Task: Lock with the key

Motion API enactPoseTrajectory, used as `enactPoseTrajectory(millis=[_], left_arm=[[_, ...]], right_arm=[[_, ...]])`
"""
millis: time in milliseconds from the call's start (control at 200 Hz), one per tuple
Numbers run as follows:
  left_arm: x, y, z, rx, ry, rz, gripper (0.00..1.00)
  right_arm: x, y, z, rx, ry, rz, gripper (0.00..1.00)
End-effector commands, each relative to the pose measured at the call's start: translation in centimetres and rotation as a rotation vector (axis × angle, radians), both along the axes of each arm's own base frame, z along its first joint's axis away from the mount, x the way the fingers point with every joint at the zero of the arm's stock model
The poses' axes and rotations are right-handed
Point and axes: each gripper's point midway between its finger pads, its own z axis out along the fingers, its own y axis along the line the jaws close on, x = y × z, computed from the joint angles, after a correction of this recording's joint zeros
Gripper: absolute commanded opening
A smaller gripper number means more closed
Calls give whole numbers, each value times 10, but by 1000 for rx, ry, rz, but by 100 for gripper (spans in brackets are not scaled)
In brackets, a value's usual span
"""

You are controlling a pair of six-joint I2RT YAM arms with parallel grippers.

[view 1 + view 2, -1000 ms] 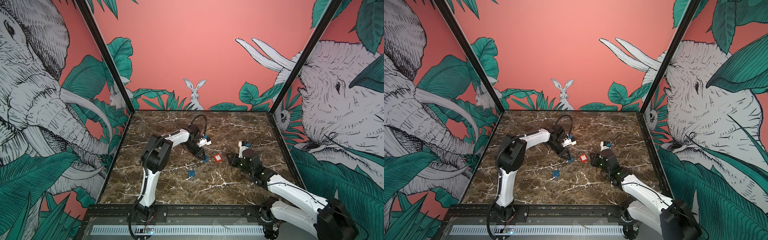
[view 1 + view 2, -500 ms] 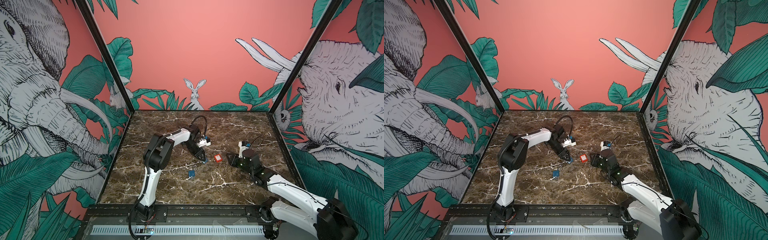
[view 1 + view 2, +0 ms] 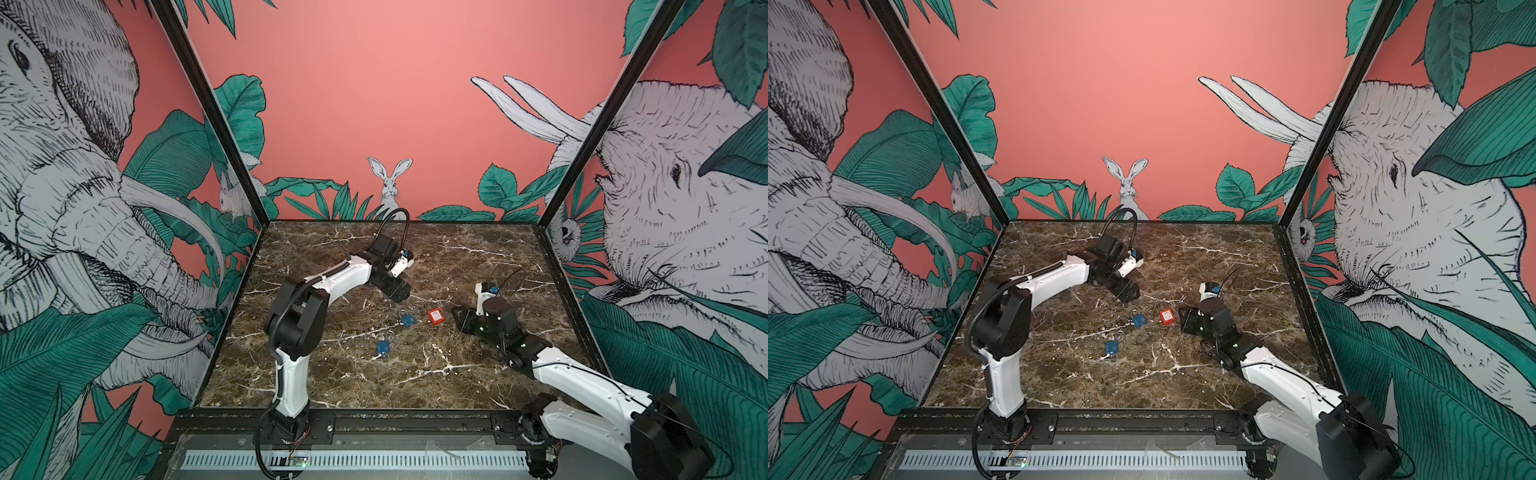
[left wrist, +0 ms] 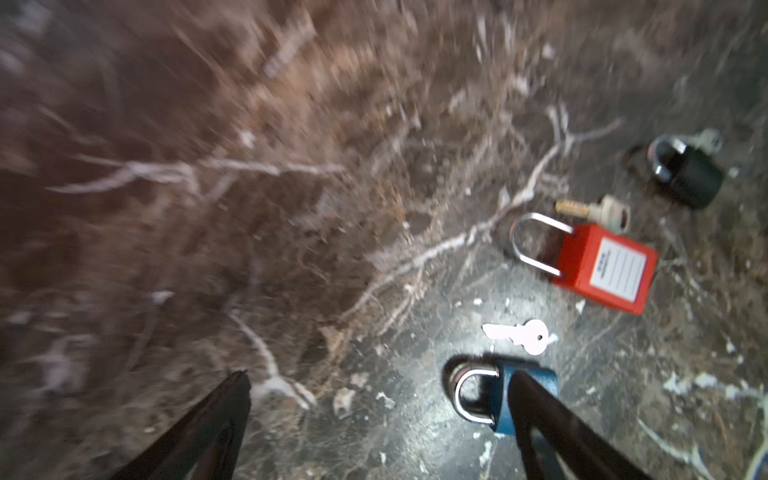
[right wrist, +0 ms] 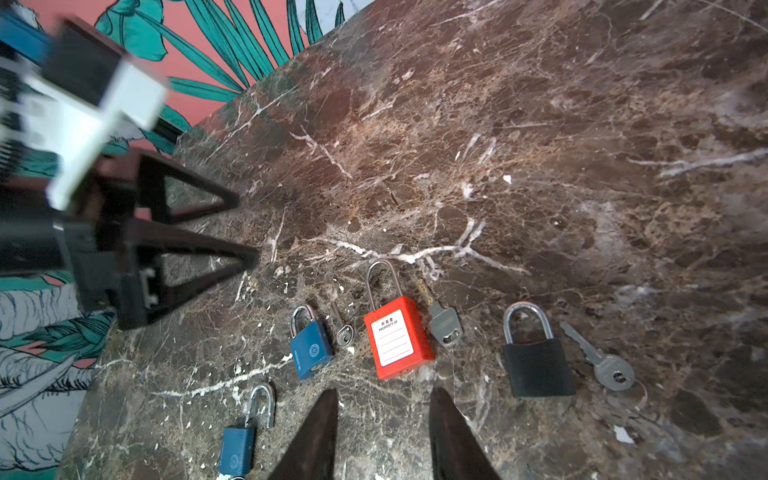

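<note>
The blue padlock (image 3: pixel 408 320) lies flat on the marble table (image 3: pixel 457 374), its silver key (image 5: pixel 343 328) just beside it. The left gripper (image 3: pixel 401 296), closed down there a second ago, now stands wide open, drawn back. The right gripper (image 5: pixel 384 392) hovers empty, jaws apart. The red padlock (image 5: pixel 397 338) has a label reading "PROPERTY OF".

Colours noted
Brown marble desk (image 5: pixel 540 124), white-veined; blue padlock (image 5: pixel 311 353), second blue padlock (image 5: pixel 237 449), red white-labelled padlock (image 5: pixel 399 345), black padlock (image 5: pixel 538 370); silver key (image 5: pixel 615 370).
</note>
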Motion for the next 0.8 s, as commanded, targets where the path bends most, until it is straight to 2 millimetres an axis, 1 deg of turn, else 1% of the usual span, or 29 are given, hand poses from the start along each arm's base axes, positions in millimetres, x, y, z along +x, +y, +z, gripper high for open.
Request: enactPoseTrajectory(millis=[0, 35, 85, 100, 115, 135, 170, 195, 205, 230, 300, 315, 375, 445, 455, 485, 500, 550, 610, 655, 740, 795], left_arm=[[21, 8, 74, -171, -276, 144, 97], [20, 15, 86, -214, -317, 193, 97], [18, 32, 93, -259, -338, 303, 97], [17, 38, 95, -278, -329, 345, 97], [15, 42, 95, -296, -313, 373, 97], [11, 45, 97, -326, -290, 391, 98], [4, 49, 99, -393, -251, 407, 97], [-2, 51, 100, -439, -232, 415, 97], [-3, 51, 103, -462, -229, 416, 97], [-10, 53, 101, -494, -212, 419, 97], [-32, 58, 97, -534, -168, 401, 97], [-37, 58, 99, -543, -167, 389, 97], [-52, 68, 92, -547, -148, 407, 97], [-66, 80, 81, -543, -121, 448, 97], [-68, 81, 78, -540, -113, 453, 97], [-74, 85, 73, -531, -96, 467, 97], [-77, 87, 71, -529, -87, 475, 97], [-86, 93, 63, -524, -67, 492, 97], [-95, 101, 58, -526, -53, 523, 97], [-101, 108, 54, -526, -50, 554, 97], [-109, 120, 53, -527, -61, 595, 97], [-114, 127, 54, -520, -71, 611, 97]], right_arm=[[8, 13, 21, -34, -33, 68, 49], [8, 16, 21, -46, -2, 87, 62], [7, 22, 20, -44, 37, 109, 77], [7, 23, 21, -39, 44, 112, 89], [8, 24, 20, -35, 54, 112, 96], [7, 27, 18, -28, 67, 120, 98], [6, 35, 19, -4, 79, 156, 98], [3, 40, 15, 3, 105, 185, 98], [3, 42, 14, 6, 112, 193, 98], [0, 48, 12, 20, 132, 226, 98], [-5, 63, 4, 60, 190, 290, 98], [-7, 66, 3, 70, 203, 302, 98], [-13, 76, -2, 81, 256, 345, 98], [-23, 80, -9, -11, 305, 369, 98], [-24, 82, -7, -28, 297, 381, 98], [-28, 82, -8, -110, 293, 389, 98], [-30, 84, -5, -143, 283, 398, 98], [-34, 91, 1, -230, 241, 411, 95], [-37, 103, 6, -259, 214, 415, 89], [-39, 110, 5, -274, 195, 408, 84], [-41, 124, 5, -316, 144, 414, 82], [-46, 136, 3, -329, 130, 451, 80]])
